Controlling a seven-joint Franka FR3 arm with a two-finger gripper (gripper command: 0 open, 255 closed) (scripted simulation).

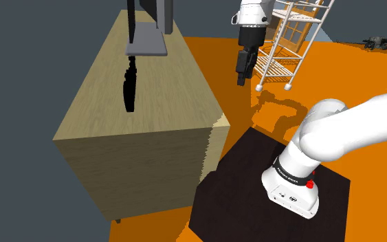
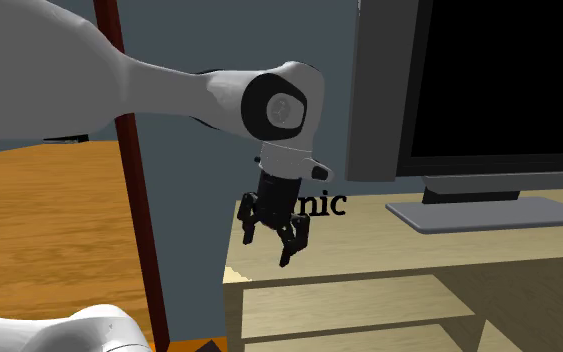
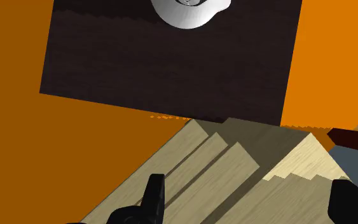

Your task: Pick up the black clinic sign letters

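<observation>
Wrist view has the gripper [image 3: 247,186] released, its 2 black fingers [image 3: 153,197] standing wide apart with nothing between them. Below them lie the pale wooden steps of the worktop's side [image 3: 234,165], then orange floor [image 3: 63,140] and the stand's dark top [image 3: 171,57] with the arm's white base [image 3: 187,13] on it.

In the second exterior view the gripper hangs in the air in front of the worktop's near corner, fingers pointing down and slightly tilted. The black clinic sign letters [image 2: 324,205] are just behind it on the worktop. They are flat, serif and solid black; "nic" reads clearly, while the first letters are hidden by the gripper. They appear to stand upright.

In the shoulder view the letters show edge-on as a thin black shape near the worktop's middle, just in front of the grey monitor base [image 1: 147,49]. The gripper there hangs beyond the worktop's right edge, over the floor, apart from the letters. The arm rises from the stand, reaches out of frame, and its wrist comes down from above. A white wire rack [image 1: 288,41] stands behind it.
</observation>
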